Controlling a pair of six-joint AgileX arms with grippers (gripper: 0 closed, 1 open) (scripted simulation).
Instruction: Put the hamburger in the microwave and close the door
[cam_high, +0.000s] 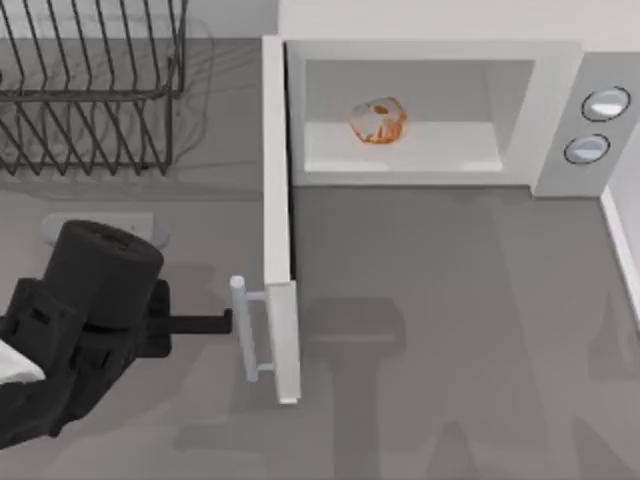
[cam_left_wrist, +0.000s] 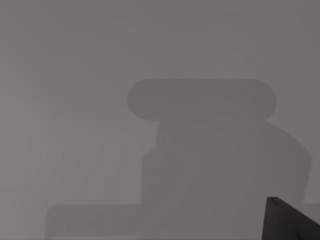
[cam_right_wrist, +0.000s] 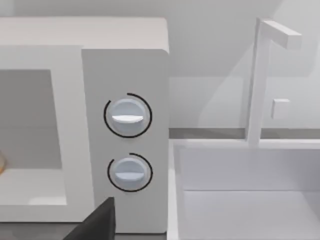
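One hamburger (cam_high: 378, 121) sits on the microwave (cam_high: 545, 70) cavity floor, mid-cavity. Two dials (cam_right_wrist: 128, 116). One door (cam_high: 277, 220) swung fully open, edge toward the table front. Left gripper (cam_high: 222, 322) just beside the door's handle (cam_high: 240, 330); finger state: cannot tell. One rack (cam_high: 95, 90) at far left. Bare table (cam_high: 450, 330) before the cavity.

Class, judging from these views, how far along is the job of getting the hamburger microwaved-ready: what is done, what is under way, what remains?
Done: the hamburger sits inside the microwave cavity. In hand: the left gripper reaches at the handle of the door, which stands wide open. Left: swinging the door shut. The right arm's wrist camera faces the dials.
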